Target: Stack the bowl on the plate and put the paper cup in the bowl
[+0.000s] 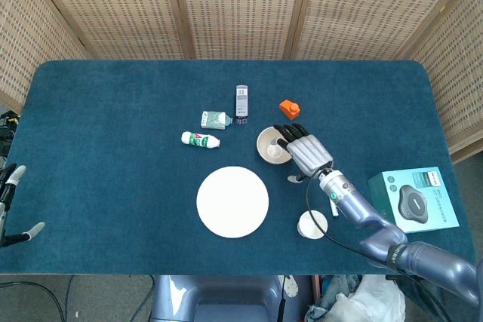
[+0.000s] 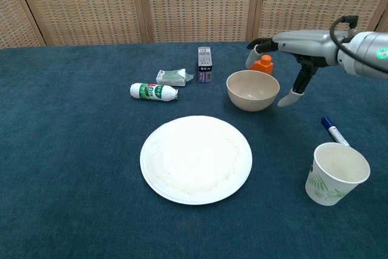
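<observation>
A beige bowl stands upright right of the table's middle. The white plate lies in front of it, bare. A paper cup with a green leaf print stands near the front right. My right hand hovers open above the bowl's right rim, fingers spread, thumb hanging down beside the bowl, holding nothing. My left hand shows only at the left edge of the head view, off the table, fingers apart.
A blue marker lies between bowl and cup. An orange block, a dark box, a small packet and a white tube sit behind the plate. A teal box rests at the right edge.
</observation>
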Robot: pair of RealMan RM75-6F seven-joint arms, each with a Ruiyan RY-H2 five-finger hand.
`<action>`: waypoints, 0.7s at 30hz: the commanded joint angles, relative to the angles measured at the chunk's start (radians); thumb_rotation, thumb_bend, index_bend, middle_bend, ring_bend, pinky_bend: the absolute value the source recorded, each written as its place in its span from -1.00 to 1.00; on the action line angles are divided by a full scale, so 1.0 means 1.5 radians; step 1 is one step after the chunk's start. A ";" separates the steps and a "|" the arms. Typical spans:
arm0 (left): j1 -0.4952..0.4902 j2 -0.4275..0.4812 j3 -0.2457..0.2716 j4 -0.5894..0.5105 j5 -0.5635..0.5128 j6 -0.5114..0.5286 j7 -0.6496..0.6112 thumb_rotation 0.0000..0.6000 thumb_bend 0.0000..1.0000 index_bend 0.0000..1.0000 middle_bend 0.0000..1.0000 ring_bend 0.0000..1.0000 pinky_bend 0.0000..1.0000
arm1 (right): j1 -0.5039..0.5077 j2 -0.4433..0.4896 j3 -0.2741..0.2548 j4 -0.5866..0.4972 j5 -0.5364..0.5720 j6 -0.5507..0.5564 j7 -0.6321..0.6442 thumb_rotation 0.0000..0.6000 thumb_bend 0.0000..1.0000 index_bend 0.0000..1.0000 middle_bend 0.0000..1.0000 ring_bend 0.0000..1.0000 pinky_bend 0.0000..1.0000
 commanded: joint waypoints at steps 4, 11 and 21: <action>-0.002 0.007 -0.003 0.001 -0.009 -0.005 -0.015 1.00 -1.00 -1.00 -1.00 -1.00 -1.00 | 0.025 -0.058 -0.008 0.063 0.037 -0.015 -0.037 1.00 -0.89 -0.46 -1.00 -1.00 -1.00; -0.007 0.010 -0.005 0.000 -0.018 -0.017 -0.023 1.00 -1.00 -1.00 -1.00 -1.00 -1.00 | 0.042 -0.098 -0.018 0.125 0.045 -0.027 -0.027 1.00 -0.63 -0.28 -1.00 -1.00 -1.00; -0.017 0.010 -0.007 -0.002 -0.032 -0.039 -0.018 1.00 -1.00 -1.00 -1.00 -1.00 -1.00 | 0.068 -0.143 -0.021 0.200 0.035 -0.037 0.021 1.00 -0.35 -0.08 -1.00 -1.00 -1.00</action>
